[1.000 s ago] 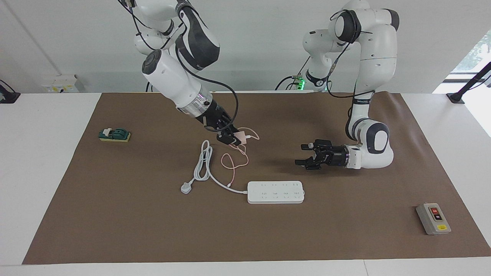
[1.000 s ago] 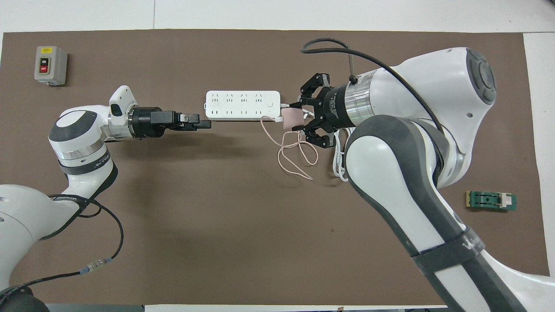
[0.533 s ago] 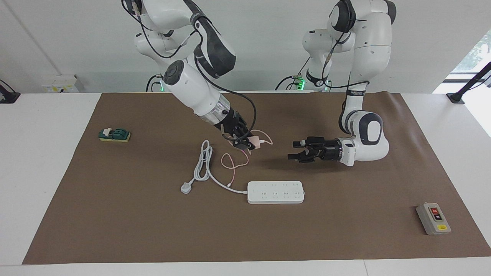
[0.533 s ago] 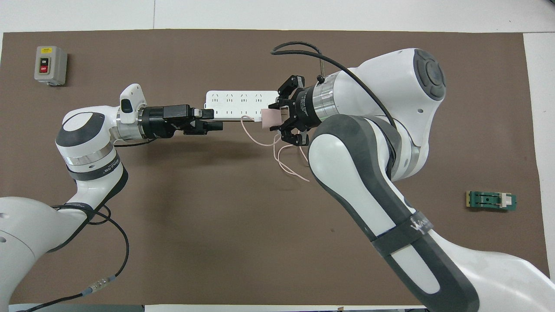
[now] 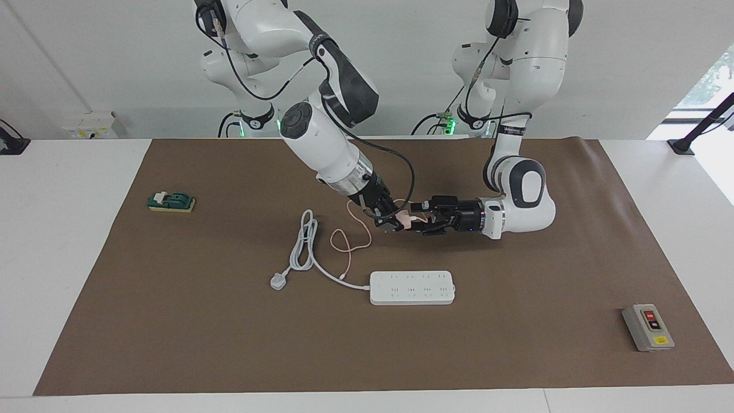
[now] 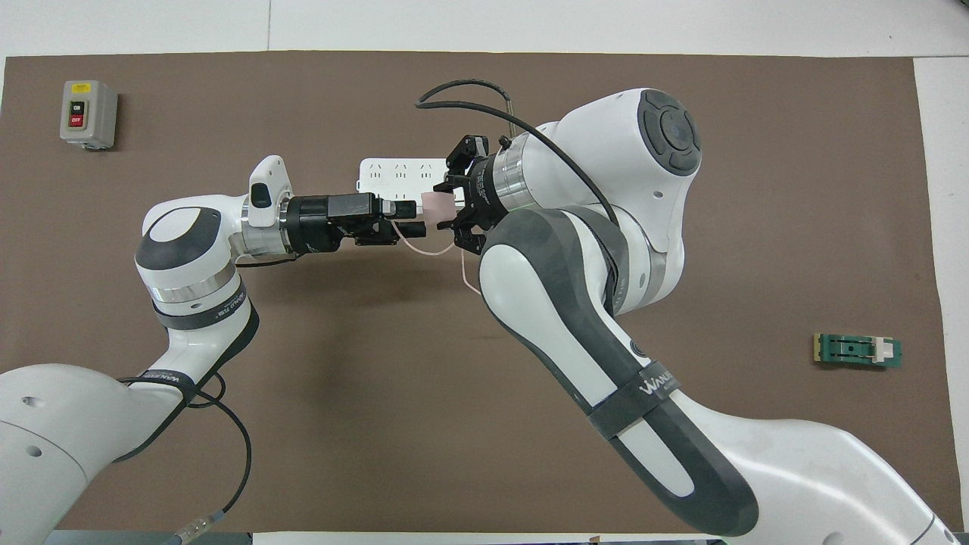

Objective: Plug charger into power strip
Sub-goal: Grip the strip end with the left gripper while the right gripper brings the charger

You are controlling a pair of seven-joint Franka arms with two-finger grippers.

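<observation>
Gripping the charger (image 5: 405, 220) aloft, the right hand (image 5: 395, 223) meets the left hand (image 5: 420, 222), fingers apparently apart; the power strip (image 5: 412, 287) lies lengthwise, farther from the robots.

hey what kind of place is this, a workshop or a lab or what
Most likely a robotics lab: two white robot arms stand at a white table with a brown mat, on which lie a power strip and a grey switch box.

Both arms (image 5: 321, 137) are glossy white with dark grey joint covers, silver wrist rings, black cables, green base lights.
</observation>
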